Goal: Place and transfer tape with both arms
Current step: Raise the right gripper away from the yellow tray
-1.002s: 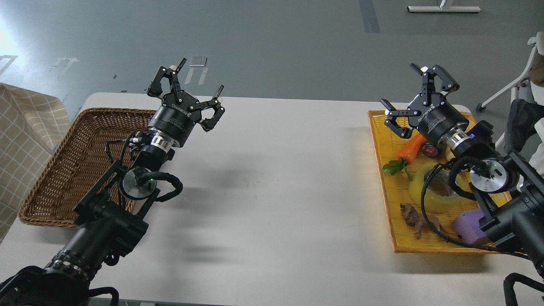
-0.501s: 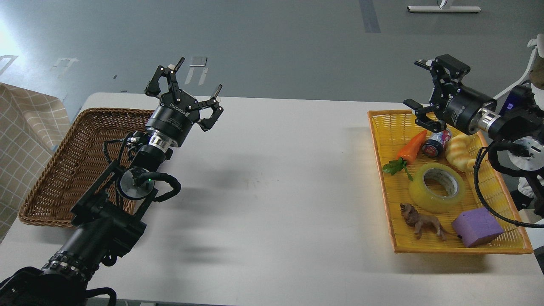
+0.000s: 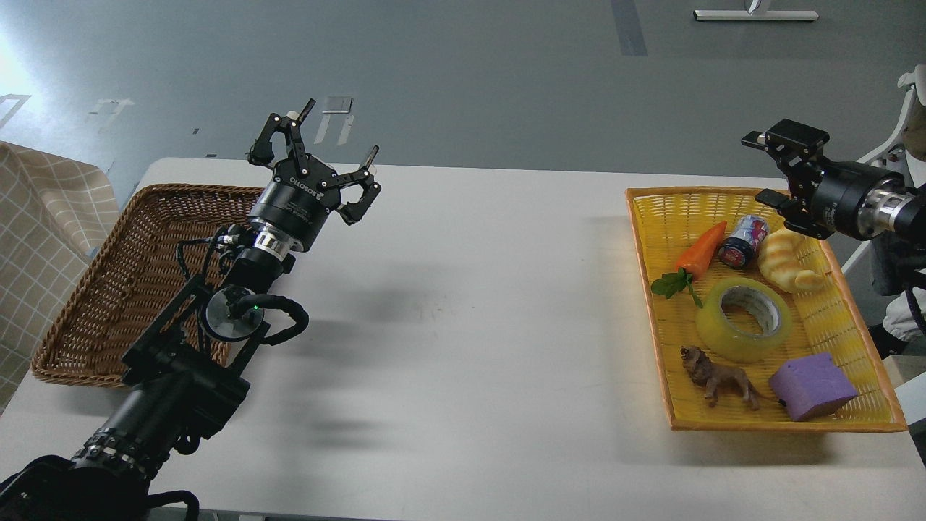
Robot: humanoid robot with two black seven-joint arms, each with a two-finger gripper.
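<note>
Tape (image 3: pixel 743 319): one roll, lying flat in the yellow tray (image 3: pixel 788 423), between the carrot and the purple block; no gripper touches it.
Yellow tray: one, at the right of the white table (image 3: pixel 470 304); six items inside.
Tray contents: one tape roll, one carrot (image 3: pixel 698 252), one small can (image 3: pixel 743 241), one croissant toy (image 3: pixel 787 262), one lion figure (image 3: pixel 720 377), one purple block (image 3: pixel 812 386).
Wicker basket (image 3: pixel 108 289): one, at the table's left edge.
Left gripper (image 3: pixel 318 163): fingers spread wide, holding nothing, raised beside the basket's far corner.
Right gripper (image 3: pixel 778 170): fingers apart, holding nothing, above the tray's far right corner, well apart from the tape.
Arms: two, both black.
</note>
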